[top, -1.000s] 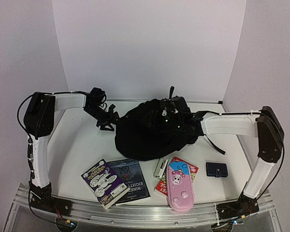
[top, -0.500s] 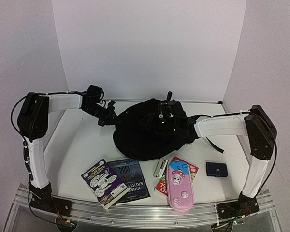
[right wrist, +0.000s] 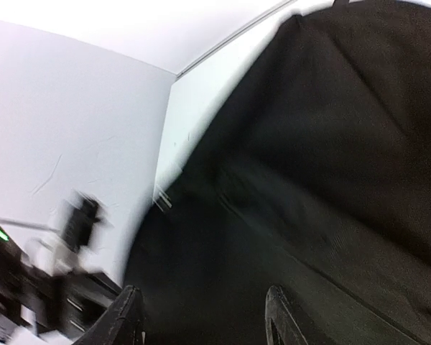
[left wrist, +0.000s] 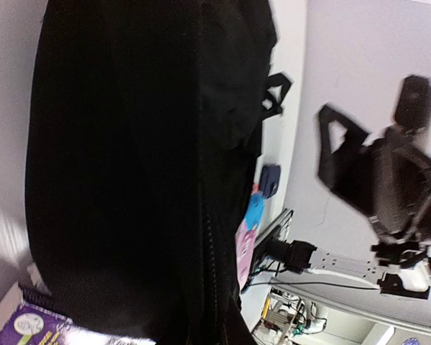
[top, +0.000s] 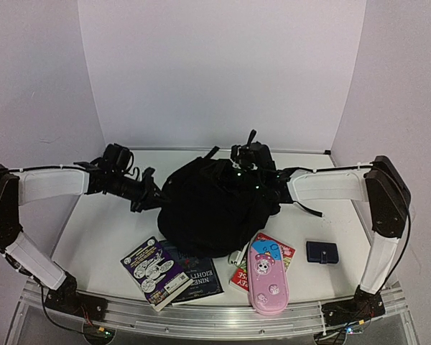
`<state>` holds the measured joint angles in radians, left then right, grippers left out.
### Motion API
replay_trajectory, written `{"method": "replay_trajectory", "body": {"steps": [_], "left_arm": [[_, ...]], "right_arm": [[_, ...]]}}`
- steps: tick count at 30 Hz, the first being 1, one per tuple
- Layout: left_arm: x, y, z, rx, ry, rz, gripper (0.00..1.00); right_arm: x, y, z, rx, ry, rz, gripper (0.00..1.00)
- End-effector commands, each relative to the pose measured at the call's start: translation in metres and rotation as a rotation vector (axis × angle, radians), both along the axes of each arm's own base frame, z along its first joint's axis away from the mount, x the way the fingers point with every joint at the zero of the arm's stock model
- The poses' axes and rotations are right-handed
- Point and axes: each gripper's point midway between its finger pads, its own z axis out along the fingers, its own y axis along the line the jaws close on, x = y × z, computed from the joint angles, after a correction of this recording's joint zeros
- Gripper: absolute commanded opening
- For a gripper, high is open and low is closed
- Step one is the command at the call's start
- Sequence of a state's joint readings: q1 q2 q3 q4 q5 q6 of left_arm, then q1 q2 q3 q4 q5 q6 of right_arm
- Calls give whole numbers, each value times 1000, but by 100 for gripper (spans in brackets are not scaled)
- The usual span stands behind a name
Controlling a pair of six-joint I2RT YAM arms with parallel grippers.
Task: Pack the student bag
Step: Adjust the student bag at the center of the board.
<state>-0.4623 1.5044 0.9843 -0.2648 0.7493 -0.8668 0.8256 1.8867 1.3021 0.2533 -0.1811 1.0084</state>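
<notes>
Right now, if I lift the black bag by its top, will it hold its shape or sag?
Likely sags: the student bag lies as a soft rounded mound of fabric, so it is probably floppy. Pushed, it would probably bunch rather than slide cleanly, and its near edge overlaps the dark book, which it might drag along.

- Left gripper (top: 149, 195): fingertips lost against the student bag (top: 212, 208); jaws nearly closed.
- Right gripper (right wrist: 203, 320): wrist view blurred, fingers (right wrist: 129, 320) cut off by the lower edge; grip on the fabric indeterminate.
- Dark book (top: 195, 274): far edge hidden under the bag.
</notes>
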Motion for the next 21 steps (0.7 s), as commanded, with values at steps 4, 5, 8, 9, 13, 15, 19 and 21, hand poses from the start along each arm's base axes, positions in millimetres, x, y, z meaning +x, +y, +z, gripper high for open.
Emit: {"method": "replay_trajectory", "body": {"steps": [4,5,8,9,13,15,19,21], "left_arm": [[-52,19,-20,64,71,4,30],[-54,23,-20,88,73,-4,36],[-43,30,-9,128,29,-42,48],[-36,31,-4,138,8,-53,51],[-5,48,-9,193,-30,-50,54],[11,54,-19,213,-24,-45,54],[27,48,-31,215,-30,-78,54],[30,42,-35,191,-22,-95,53]], "right_arm": [[-12,39,-5,61,16,67,52],[-14,44,-8,64,22,75,52],[-19,58,-17,74,35,99,51],[-21,63,-18,79,38,106,51],[-24,77,-25,108,50,118,50],[-25,83,-28,128,57,117,48],[-23,91,-42,148,82,113,46],[-21,94,-47,153,89,110,44]]}}
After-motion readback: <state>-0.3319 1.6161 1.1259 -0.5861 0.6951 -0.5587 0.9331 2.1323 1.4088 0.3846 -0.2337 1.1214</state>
